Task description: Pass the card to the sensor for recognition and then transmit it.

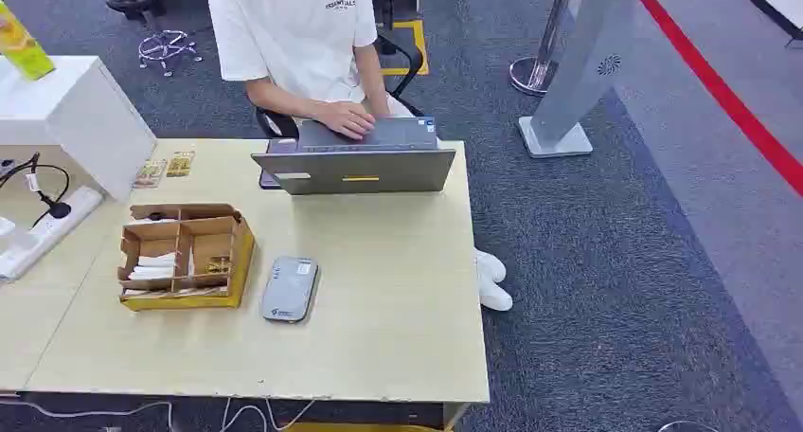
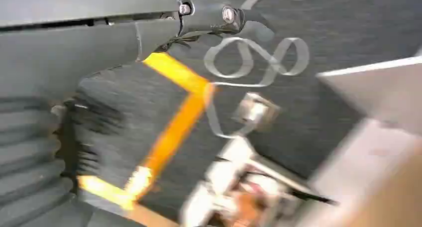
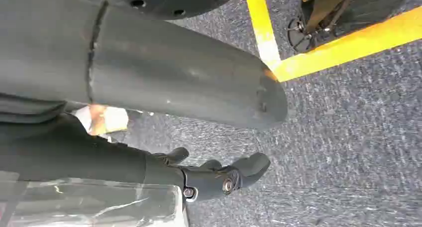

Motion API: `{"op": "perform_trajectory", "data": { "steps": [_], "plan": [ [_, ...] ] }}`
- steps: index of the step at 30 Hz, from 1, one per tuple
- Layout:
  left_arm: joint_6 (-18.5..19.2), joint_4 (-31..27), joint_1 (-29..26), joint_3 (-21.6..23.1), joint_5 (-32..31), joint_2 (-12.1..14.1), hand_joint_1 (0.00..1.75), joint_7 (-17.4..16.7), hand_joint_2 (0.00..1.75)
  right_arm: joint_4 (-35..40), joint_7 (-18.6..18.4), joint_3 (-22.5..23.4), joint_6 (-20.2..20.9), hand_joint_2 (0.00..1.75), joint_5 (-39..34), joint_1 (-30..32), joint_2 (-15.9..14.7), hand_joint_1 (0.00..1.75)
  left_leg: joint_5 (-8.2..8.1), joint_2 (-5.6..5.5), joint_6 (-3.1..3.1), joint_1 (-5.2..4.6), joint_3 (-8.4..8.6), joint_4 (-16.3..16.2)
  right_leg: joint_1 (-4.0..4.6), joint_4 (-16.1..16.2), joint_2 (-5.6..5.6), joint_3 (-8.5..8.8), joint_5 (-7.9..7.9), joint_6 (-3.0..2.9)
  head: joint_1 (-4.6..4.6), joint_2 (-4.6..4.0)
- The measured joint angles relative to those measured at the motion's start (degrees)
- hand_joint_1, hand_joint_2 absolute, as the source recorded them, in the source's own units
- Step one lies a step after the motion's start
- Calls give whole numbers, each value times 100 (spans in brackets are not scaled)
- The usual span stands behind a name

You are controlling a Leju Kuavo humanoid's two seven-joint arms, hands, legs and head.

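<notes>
A grey card sensor [image 1: 289, 288] lies flat on the beige table [image 1: 379, 337], just right of an open cardboard box [image 1: 185, 257] with compartments. White cards [image 1: 156, 266] are stacked in the box's left compartment. In the blurred left wrist view my left hand [image 2: 149, 33] hangs beside the table over dark carpet, its fingers [image 2: 214, 15] stretched out and holding nothing. My right hand [image 3: 174, 82] also hangs over carpet, with its dark fingers [image 3: 219, 177] slightly bent, apart from the thumb, and empty.
A person [image 1: 303, 44] sits at the table's far side with a hand on a grey laptop [image 1: 355, 167]. At the left are a white cabinet [image 1: 66, 119] and a power strip [image 1: 43, 233]. A grey pedestal [image 1: 578, 72] stands on the carpet at the right.
</notes>
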State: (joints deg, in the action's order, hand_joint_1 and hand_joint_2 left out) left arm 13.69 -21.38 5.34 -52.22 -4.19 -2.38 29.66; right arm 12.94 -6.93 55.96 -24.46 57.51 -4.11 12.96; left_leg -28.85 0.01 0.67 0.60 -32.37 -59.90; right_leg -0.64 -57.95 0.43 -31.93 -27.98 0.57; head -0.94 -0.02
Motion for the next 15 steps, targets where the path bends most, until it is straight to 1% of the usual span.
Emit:
{"op": "perform_trajectory", "data": {
  "steps": [2, 5, 9, 13, 15],
  "plan": [
    [140, -276, 23, -24, 164, -52, 0, 109, 175, -24, -24, 127, -70, 0, 118, -23, 35, 0, 0, 0, 0, -1, 0, 0, 0, 0, 0, 0, 1, 1, 0, 0],
    [286, -770, 14, -28, 410, -185, 0, 155, 175, -50, -50, 266, -146, 0, 233, -54, 63, 0, 2, 0, 4, -3, -2, -1, -3, 1, 0, 0, 1, 1, 2, 2],
    [347, -1474, -55, -26, 728, -383, 0, 172, 175, -81, -70, 409, -203, 0, 325, -83, 92, 0, 2, -1, 4, -3, -4, -2, -4, 2, 0, 0, 2, 4, 2, 2],
    [352, -2227, -298, 9, 1062, -579, 0, 205, 175, -98, -85, 511, -256, 0, 389, -90, 111, 0, 6, -4, 10, -1, -16, -6, -3, 5, -3, -12, 3, 5, 0, 0],
    [352, -2623, -336, 63, 1221, -664, 0, 242, 175, -107, -98, 568, -277, 0, 437, -105, 122, 0, 7, -11, 10, -2, -21, -6, -4, 5, -15, -10, 4, 6, 7, 2]
  ]
}}
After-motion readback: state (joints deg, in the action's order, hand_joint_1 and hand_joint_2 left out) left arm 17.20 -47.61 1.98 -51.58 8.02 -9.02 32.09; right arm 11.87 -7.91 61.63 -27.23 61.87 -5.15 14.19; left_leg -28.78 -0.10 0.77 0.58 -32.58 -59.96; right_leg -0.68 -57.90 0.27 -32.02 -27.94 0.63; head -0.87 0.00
